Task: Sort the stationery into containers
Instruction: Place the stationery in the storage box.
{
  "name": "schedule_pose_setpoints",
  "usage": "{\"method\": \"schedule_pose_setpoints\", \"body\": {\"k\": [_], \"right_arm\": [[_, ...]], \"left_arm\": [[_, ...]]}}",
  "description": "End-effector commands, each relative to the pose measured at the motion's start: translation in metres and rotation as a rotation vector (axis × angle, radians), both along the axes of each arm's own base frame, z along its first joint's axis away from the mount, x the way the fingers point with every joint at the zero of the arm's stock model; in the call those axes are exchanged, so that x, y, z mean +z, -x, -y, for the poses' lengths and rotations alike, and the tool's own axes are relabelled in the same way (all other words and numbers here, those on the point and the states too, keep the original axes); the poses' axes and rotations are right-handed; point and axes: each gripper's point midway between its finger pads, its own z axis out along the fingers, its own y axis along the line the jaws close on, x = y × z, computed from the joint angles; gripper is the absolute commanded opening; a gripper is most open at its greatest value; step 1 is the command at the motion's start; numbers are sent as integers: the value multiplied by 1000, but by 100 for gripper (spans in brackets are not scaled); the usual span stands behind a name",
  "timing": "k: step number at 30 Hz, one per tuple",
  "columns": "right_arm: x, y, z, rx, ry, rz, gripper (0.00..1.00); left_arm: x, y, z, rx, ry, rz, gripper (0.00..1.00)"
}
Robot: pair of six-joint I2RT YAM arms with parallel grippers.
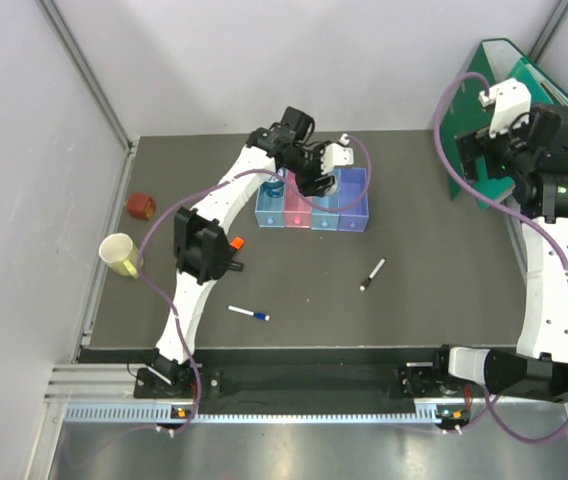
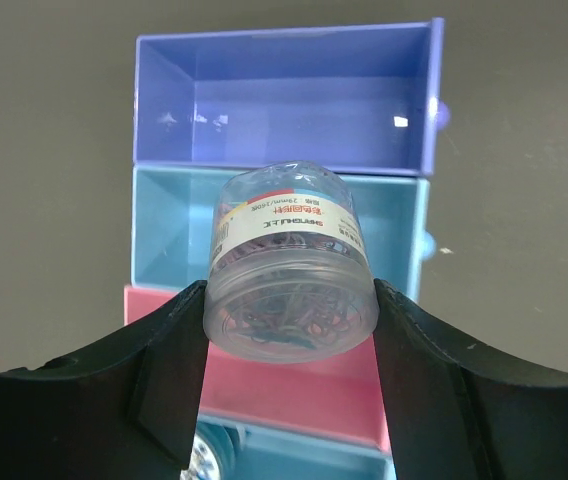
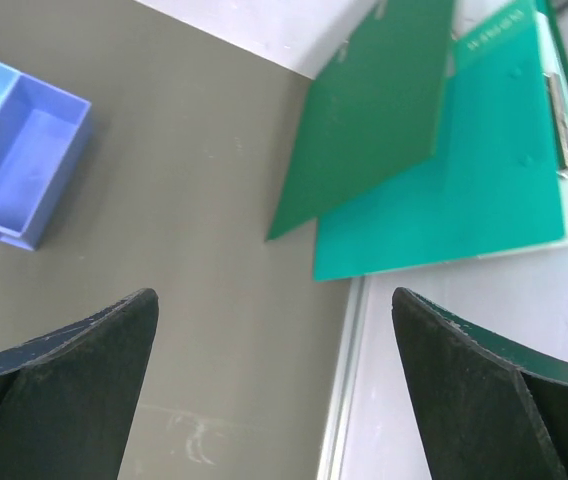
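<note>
My left gripper (image 2: 289, 300) is shut on a small clear round jar of coloured paper clips (image 2: 291, 255) with a white label. It holds the jar above the row of four joined bins: purple-blue (image 2: 284, 100), light blue (image 2: 169, 245), pink (image 2: 294, 385) and light blue (image 2: 304, 462). In the top view this gripper (image 1: 314, 180) hangs over the bins (image 1: 354, 212). A blue round roll (image 1: 275, 186) lies in the left end bin. A white pen with a blue cap (image 1: 249, 314) and a black-and-white marker (image 1: 372, 274) lie on the mat. My right gripper (image 3: 274, 300) is open and empty.
A pale yellow cup (image 1: 119, 254) lies at the mat's left edge, with a red-brown block (image 1: 141, 205) behind it. An orange-tipped highlighter (image 1: 235, 243) pokes out beside the left arm. Green folders (image 3: 464, 170) stand at the far right, beside my right gripper (image 1: 476, 150).
</note>
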Motion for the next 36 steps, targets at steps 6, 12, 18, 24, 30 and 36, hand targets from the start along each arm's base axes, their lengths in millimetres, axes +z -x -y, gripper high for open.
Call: {"method": "schedule_pose_setpoints", "body": {"k": [6, 12, 18, 24, 30, 36], "right_arm": [[6, 14, 15, -24, -18, 42, 100], [1, 19, 10, -9, -55, 37, 100], [0, 19, 7, -2, -70, 38, 100], [-3, 21, 7, -2, -79, 38, 100], [-8, 23, 6, -3, -91, 30, 100], [-7, 26, 5, 0, -98, 40, 99]], "left_arm": [[-7, -42, 4, -60, -61, 203, 0], [-13, -65, -5, -44, -147, 331, 0], [0, -66, 9, -44, -125, 396, 0], [12, -48, 35, -97, -74, 432, 0], [24, -33, 61, -161, -43, 491, 0], [19, -38, 56, -198, -136, 565, 0]]}}
